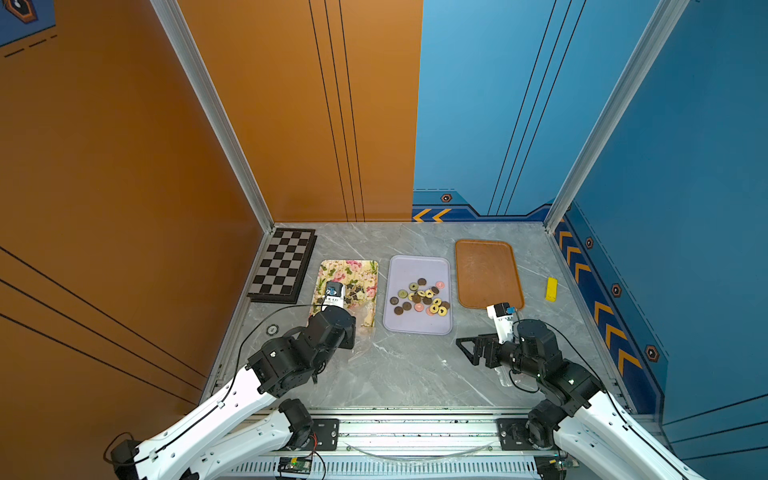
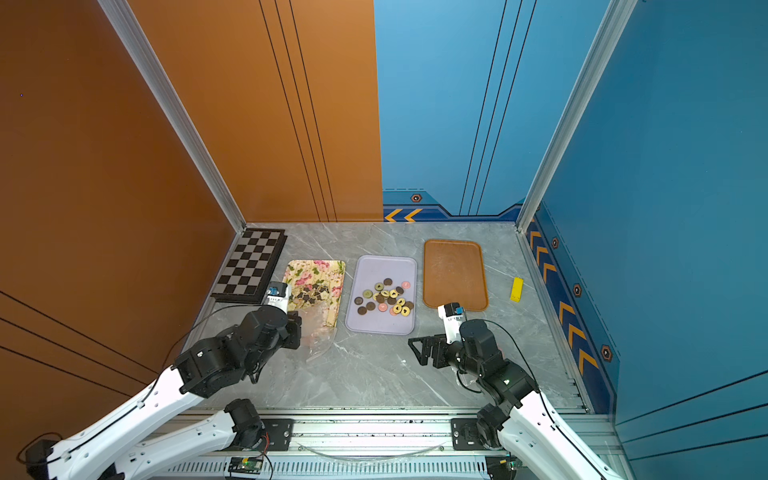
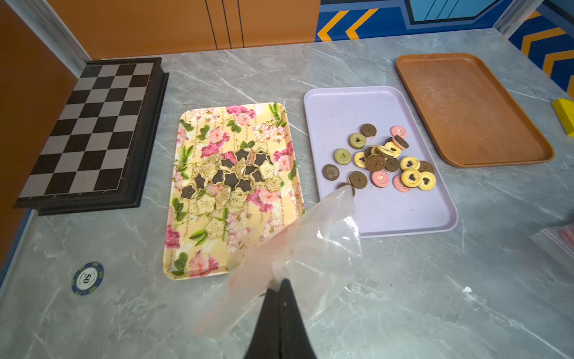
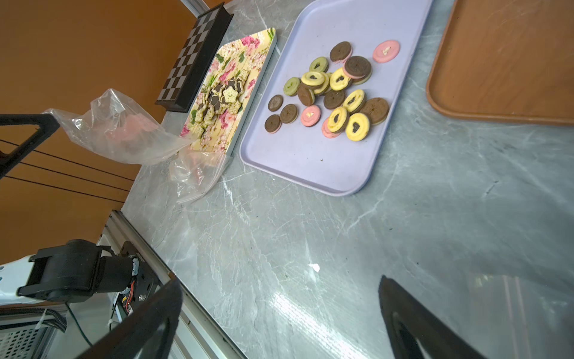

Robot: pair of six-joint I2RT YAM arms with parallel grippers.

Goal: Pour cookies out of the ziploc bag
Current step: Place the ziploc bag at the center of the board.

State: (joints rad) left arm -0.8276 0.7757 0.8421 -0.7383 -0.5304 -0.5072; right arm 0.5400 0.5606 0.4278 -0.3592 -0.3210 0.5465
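Observation:
My left gripper (image 3: 278, 284) is shut on a fold of the clear ziploc bag (image 3: 310, 242), which looks empty. The bag hangs crumpled over the near end of the floral tray (image 3: 198, 267), and its lower folds (image 4: 195, 174) touch the table. Star cookies (image 3: 230, 177) lie heaped on that tray. Round brown, yellow, green and pink cookies (image 3: 382, 161) lie on the lilac tray (image 1: 417, 324). My right gripper (image 4: 279, 283) stands open low over bare table, near the brown tray, with nothing between its fingers.
A chessboard (image 1: 282, 266) sits at the back left and an empty brown tray (image 1: 488, 257) at the back right. A yellow block (image 1: 551, 289) lies by the right wall. A poker chip (image 3: 88, 277) lies near the left edge. A clear bag with pink discs (image 3: 562, 237) lies under the right arm.

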